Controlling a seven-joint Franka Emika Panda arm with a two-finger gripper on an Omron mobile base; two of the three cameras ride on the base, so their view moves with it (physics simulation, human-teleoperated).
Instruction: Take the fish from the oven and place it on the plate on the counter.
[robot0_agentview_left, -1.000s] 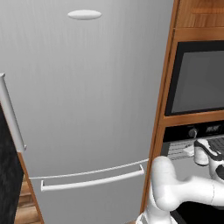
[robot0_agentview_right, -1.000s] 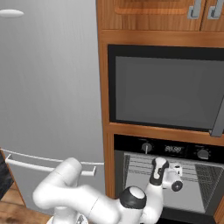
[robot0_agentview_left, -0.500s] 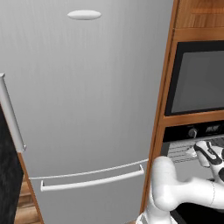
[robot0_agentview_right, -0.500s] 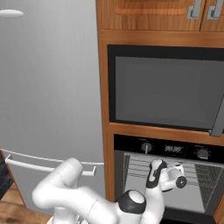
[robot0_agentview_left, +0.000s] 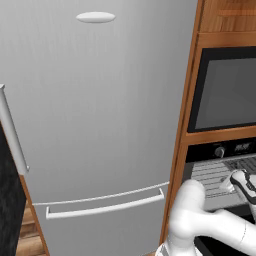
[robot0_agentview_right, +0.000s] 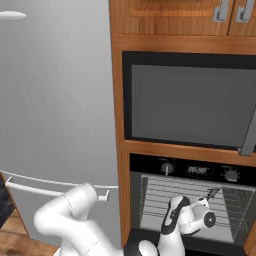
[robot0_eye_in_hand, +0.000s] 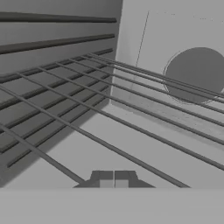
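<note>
The left base view takes in the broad grey fridge (robot0_agentview_left: 100, 125) with its pale bar handle (robot0_agentview_left: 105, 207); the right base view gives more of the dark glass-fronted appliance (robot0_agentview_right: 187, 102) in its wooden surround. Below it the oven (robot0_agentview_right: 192, 200) stands open, its black strip carrying a round knob (robot0_agentview_right: 168, 168) and small display (robot0_agentview_right: 197, 170). A small dark slender shape over the wire rack (robot0_agentview_right: 165, 192), far right, is the gripper's own fingers; no fish is seen. In the hand view, the gripper (robot0_eye_in_hand: 113, 178) sits over the thin rack wires with its fingertips close together, holding nothing. A dark round disc (robot0_eye_in_hand: 197, 75) marks the back wall.
</note>
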